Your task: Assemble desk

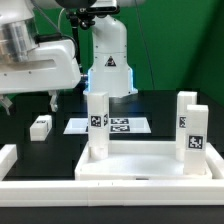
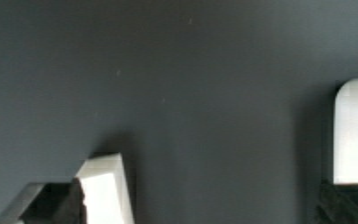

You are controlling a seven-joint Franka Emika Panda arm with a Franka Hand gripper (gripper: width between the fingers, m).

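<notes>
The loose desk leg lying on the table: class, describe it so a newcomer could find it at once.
Start at the wide white desk top in the foreground, where three legs stand upright. Look past its corner toward the exterior view's left, onto the black table. There a small white block, the loose leg, lies on its side, alone and apart from the top, unlike the three upright legs.

Exterior view low, near the desk (image 1: pixel 150 160), wrist view close above dark table (image 2: pixel 176 90)

Robotics lab test bench.
A robot arm (image 1: pixel 105 50) over a black table (image 1: pixel 40 105), green backdrop (image 1: pixel 175 40), tagged marker board (image 1: pixel 120 125).
</notes>
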